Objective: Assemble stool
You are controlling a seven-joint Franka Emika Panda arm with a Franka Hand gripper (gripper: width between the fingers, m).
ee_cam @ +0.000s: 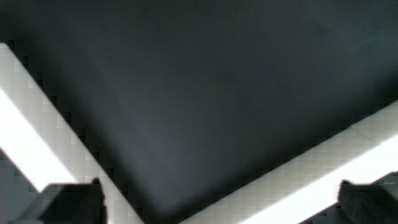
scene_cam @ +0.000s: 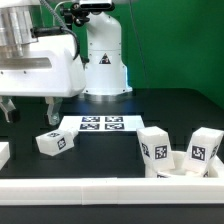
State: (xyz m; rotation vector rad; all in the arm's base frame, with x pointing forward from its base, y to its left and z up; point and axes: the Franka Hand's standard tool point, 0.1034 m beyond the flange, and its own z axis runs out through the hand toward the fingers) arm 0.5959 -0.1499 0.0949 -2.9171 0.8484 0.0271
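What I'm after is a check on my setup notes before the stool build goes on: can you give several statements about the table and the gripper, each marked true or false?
1. The gripper is open and holds nothing. True.
2. The marker board hangs in the gripper. False: it lies flat on the table.
3. A loose leg rests on the table to the exterior view's left of the marker board. True.
4. Every leg is stacked on the marker board. False: none is on it.
5. Two upright legs stand toward the exterior view's right. True.
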